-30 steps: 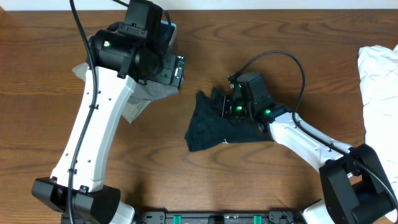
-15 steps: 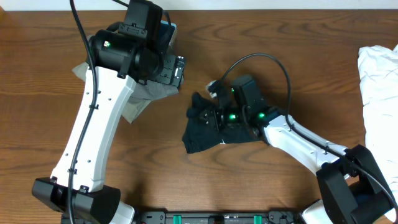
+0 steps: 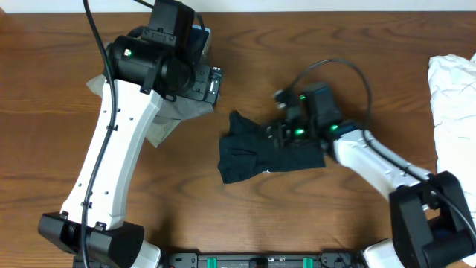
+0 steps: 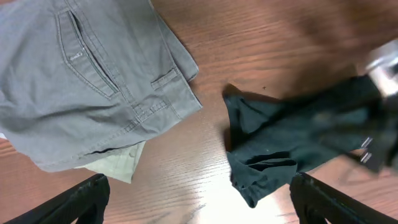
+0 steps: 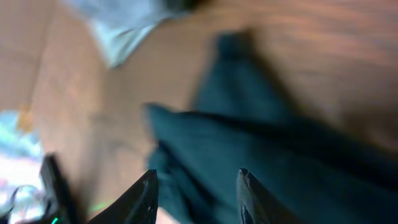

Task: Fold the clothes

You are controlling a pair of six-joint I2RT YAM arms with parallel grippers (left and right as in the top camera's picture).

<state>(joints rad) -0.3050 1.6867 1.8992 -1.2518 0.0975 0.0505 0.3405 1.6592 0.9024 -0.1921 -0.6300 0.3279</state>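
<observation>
Dark green garment [image 3: 249, 155] beneath right claw [image 5: 198, 194]

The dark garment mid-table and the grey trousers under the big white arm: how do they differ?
The dark garment is blackish-green and rumpled; the grey trousers are pale grey and lie flat and folded. The dark garment lies straight on the table; the grey trousers rest on a lighter cloth. Both are clothes on the same wooden table.
</observation>
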